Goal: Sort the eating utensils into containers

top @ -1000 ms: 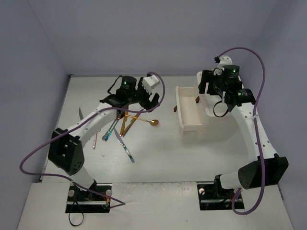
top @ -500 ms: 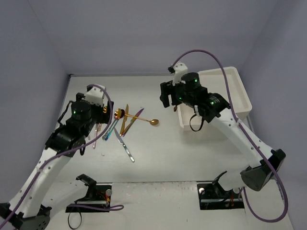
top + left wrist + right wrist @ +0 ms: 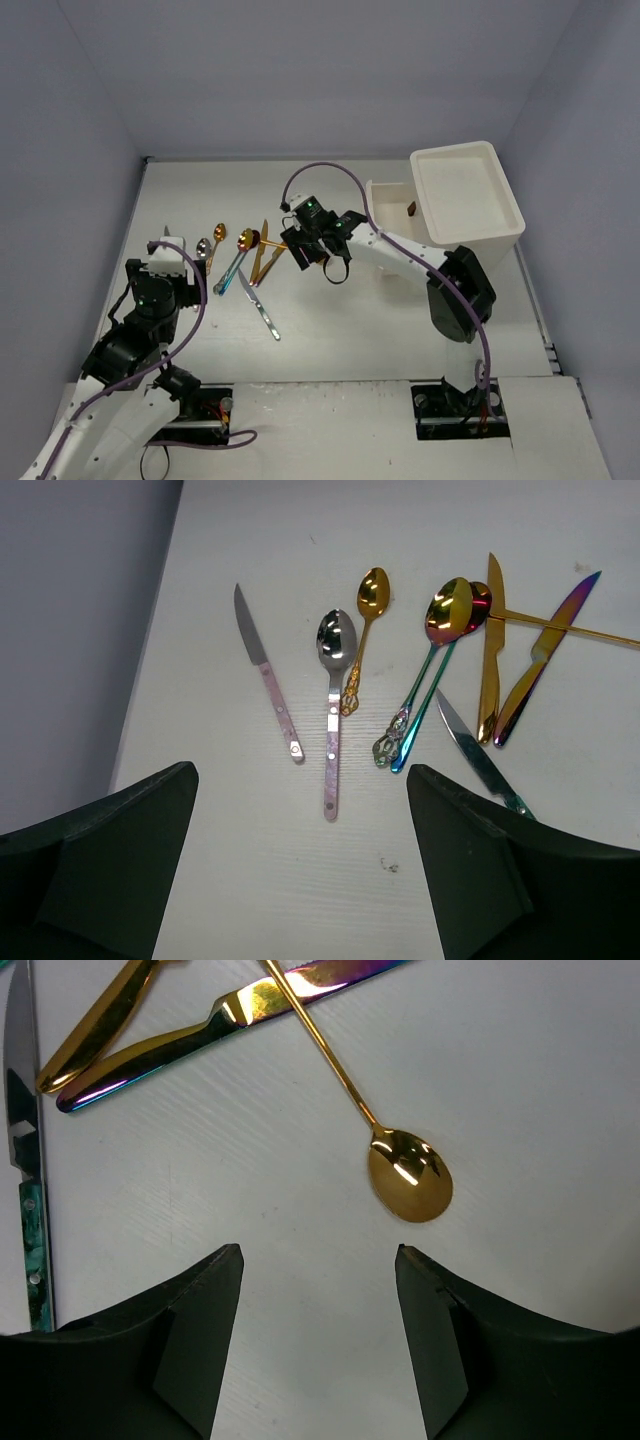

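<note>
1. No readable text, brand, number or sign in any view.
2. Eating utensils on the worktop: bare metal, no legible stamp; rivets and scrollwork visible on some handles.
3. Drawer unit: plain white walls, nothing legible.
4. Gold spoon, seen close up: only reflections on the bowl.

even, bright overhead light; soft faint shadows; sharp glare on gold spoon bowl; wrist views crisp.
</note>
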`<state>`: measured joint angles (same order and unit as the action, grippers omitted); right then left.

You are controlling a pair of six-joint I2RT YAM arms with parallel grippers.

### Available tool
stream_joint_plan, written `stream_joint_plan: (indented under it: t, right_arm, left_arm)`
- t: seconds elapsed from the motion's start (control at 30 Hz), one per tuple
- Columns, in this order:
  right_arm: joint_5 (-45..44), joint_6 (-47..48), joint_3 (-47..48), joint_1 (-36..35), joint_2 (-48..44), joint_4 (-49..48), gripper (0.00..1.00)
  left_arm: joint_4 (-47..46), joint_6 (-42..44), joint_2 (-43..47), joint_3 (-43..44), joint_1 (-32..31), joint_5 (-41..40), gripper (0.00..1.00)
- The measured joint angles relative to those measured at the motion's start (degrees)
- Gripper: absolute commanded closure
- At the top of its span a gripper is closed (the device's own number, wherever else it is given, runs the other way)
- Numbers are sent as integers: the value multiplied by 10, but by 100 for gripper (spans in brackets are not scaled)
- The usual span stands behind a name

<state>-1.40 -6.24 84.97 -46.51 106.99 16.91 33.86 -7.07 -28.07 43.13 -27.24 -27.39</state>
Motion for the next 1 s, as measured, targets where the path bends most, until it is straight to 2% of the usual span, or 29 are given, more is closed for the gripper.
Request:
stream_joint_plan:
  t: [0.3, 0.6, 0.8, 0.93, 1.0]
  right_arm:
    - [67, 62, 74, 29, 122, -7, 45]
    - [113, 109, 136, 54, 196, -13, 48]
    - [130, 124, 154, 54, 226, -17, 62]
    - [134, 130, 151, 50, 228, -22, 79]
    - [134, 133, 147, 47, 228, -30, 92]
  left_arm:
    - [-20, 0, 67, -34, 2, -7, 17]
    - [-31, 3, 64, -35, 4, -12, 17]
    - [-34, 6, 60, -36, 5, -11, 17]
    - [-35, 8, 60, -36, 7, -10, 17]
    - [-37, 9, 60, -36, 7, -9, 17]
